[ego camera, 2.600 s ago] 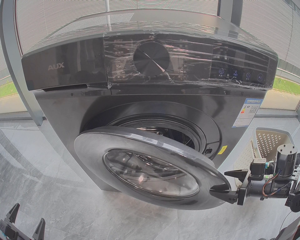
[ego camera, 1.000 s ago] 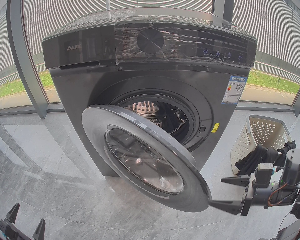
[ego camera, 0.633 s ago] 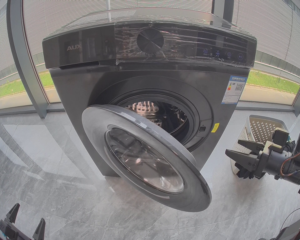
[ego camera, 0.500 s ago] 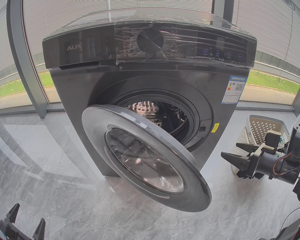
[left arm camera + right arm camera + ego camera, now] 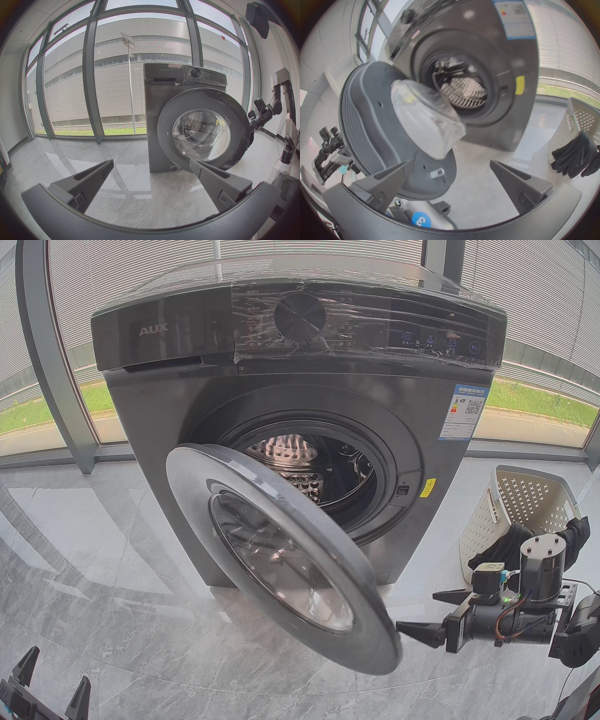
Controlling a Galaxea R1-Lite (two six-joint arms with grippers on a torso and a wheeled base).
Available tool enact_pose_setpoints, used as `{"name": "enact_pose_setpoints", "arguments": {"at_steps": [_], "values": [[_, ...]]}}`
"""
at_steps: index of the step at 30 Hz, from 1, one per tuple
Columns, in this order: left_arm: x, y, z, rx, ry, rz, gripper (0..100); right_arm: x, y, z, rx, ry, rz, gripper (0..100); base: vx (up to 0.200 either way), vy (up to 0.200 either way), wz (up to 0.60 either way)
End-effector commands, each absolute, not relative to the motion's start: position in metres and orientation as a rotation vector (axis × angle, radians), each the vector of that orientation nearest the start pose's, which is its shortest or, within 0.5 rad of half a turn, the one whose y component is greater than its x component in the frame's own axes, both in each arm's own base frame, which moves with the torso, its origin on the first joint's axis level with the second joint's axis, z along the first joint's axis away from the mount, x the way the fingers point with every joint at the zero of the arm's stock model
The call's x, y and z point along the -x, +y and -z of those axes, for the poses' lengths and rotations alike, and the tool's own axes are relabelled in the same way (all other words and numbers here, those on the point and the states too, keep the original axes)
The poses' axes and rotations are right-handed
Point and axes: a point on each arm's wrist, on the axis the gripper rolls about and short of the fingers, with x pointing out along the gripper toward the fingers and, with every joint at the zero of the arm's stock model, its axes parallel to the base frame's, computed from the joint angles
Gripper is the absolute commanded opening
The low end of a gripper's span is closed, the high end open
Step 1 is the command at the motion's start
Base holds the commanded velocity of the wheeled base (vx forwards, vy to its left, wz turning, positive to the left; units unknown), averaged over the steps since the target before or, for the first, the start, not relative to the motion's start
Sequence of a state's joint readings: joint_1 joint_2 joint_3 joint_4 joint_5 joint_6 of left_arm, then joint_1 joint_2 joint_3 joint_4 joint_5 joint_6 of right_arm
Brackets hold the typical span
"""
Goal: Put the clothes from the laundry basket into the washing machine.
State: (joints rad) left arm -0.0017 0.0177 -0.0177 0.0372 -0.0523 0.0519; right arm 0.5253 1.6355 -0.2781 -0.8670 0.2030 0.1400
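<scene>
The washing machine (image 5: 162,402) is seen head-on. Its round door (image 5: 281,559) is swung partway open on the left-hand hinge, with the glass bowl turned toward the machine. Behind the door, the ribbed steel drum (image 5: 294,455) is exposed in the opening.

Over on the right, the white laundry basket (image 5: 494,521) is set on the grey floor (image 5: 125,590), near the machine's right corner. The dark clothes (image 5: 503,549) are found in the basket. They are draped over its near rim and down its front wall, and part of them is hidden behind the right arm.

The right gripper (image 5: 420,612) is held low between the door's free edge and the basket, its fingers spread apart and empty. One fingertip is placed just beside the door rim, but whether contact is made cannot be told.

The left gripper (image 5: 53,677) is kept low at the near left, well apart from the machine. Its fingers are also spread wide and nothing is grasped.
</scene>
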Motion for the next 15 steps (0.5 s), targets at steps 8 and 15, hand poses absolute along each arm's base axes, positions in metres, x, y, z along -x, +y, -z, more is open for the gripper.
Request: {"name": "enact_pose_setpoints", "arguments": {"at_steps": [8,15], "values": [[0.023,-0.001,-0.072,-0.051,0.035,0.055,100,-0.187,0.129,-0.096,-0.042,0.525,-0.71,100,0.0,0.0,0.0],[0.023,-0.001,-0.072,-0.051,0.037,0.055,100,-0.221,0.146,-0.084,-0.067,0.477,-0.599,100,0.0,0.0,0.0]]}}
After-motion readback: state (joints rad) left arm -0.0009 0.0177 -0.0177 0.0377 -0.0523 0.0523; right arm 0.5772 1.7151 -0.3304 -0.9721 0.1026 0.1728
